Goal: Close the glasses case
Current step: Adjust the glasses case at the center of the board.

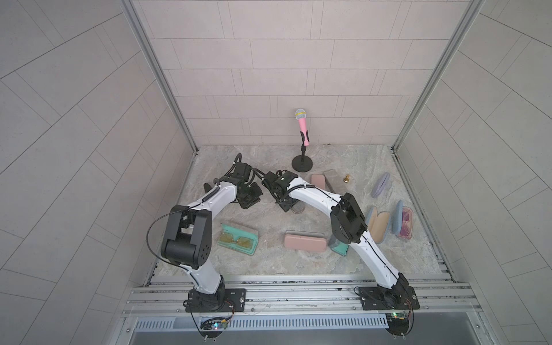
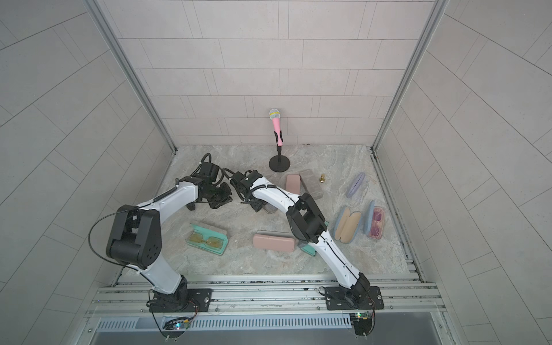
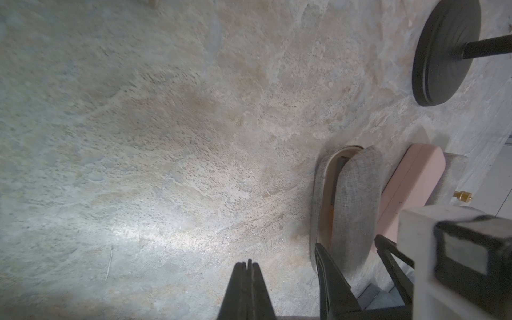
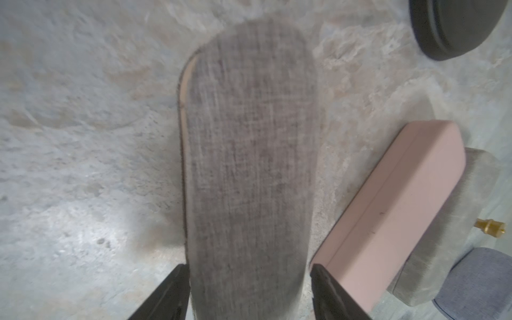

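Nearest the arm bases: open teal hard case (image 1: pixel 226 229) with yellow-lensed glasses (image 1: pixel 236 239) inside, closed pink oblong case (image 1: pixel 304 241) beside it. Neither in play.

Mid-bench (image 3: pixel 138 138): left pincer (image 3: pixel 246 263) clamped shut on nothing, hanging over bare stone-patterned surface. Just beside it, right pincer (image 4: pixel 249 266) spread wide, straddling the near end of the grey fabric-covered oval glasses case (image 4: pixel 249 138); no squeeze evident.

Lid (image 3: pixel 357 207) lowered almost flat, but with a slim gap along one long edge, beige lining (image 3: pixel 328 177) and something dark showing through. Judged nearly done; only a final press to seat the lid left.

Farther back: second pink case (image 4: pixel 388 221), black round microphone-stand base (image 3: pixel 443 52).
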You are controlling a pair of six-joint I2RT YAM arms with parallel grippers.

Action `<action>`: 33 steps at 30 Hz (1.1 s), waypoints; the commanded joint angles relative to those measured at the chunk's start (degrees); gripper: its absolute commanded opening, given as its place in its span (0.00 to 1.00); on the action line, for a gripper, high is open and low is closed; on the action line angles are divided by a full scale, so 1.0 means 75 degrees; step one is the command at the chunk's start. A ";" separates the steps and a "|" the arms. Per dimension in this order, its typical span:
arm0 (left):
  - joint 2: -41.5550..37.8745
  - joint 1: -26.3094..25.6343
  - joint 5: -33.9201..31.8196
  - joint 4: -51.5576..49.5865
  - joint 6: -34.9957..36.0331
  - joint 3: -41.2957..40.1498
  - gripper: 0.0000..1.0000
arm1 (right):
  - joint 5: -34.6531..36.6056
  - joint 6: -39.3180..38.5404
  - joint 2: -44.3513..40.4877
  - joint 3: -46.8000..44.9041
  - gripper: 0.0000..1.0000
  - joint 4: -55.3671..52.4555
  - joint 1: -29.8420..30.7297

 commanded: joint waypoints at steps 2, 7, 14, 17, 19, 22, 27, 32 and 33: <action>-0.0016 0.0066 -0.0118 -0.0085 0.0148 -0.0105 0.00 | -0.0566 0.0086 -0.0921 -0.0361 0.72 0.0144 0.0013; -0.0027 0.0066 -0.0109 -0.0109 0.0166 -0.0113 0.00 | -0.1188 -0.0050 -0.1367 -0.0692 0.74 0.0281 -0.0129; -0.0091 0.0057 -0.0111 -0.0162 0.0208 -0.0093 0.00 | -0.2642 -0.0488 -0.1442 -0.0816 0.75 0.0311 -0.0805; -0.0062 0.0058 -0.0018 -0.0116 0.0203 -0.0081 0.00 | -0.3182 -0.0621 -0.1354 -0.0825 0.76 0.0327 -0.1090; -0.0011 0.0056 0.0018 -0.0078 0.0172 -0.0061 0.00 | -0.3373 -0.0767 -0.1296 -0.0820 0.76 0.0316 -0.1170; 0.0091 0.0058 0.0176 0.0012 0.0105 -0.0044 0.00 | -0.3533 -0.0942 -0.1193 -0.0817 0.79 0.0304 -0.1216; 0.0222 0.0051 0.0332 0.0131 0.0066 -0.0044 0.00 | -0.3880 -0.1039 -0.0998 -0.0788 0.81 0.0304 -0.1233; 0.0260 0.0053 0.0363 0.0160 0.0054 -0.0040 0.00 | -0.4110 -0.1117 -0.0849 -0.0745 0.82 0.0357 -0.1234; 0.0269 0.0043 0.0371 0.0160 0.0051 -0.0040 0.00 | -0.4095 -0.1110 -0.0798 -0.0713 0.82 0.0351 -0.1249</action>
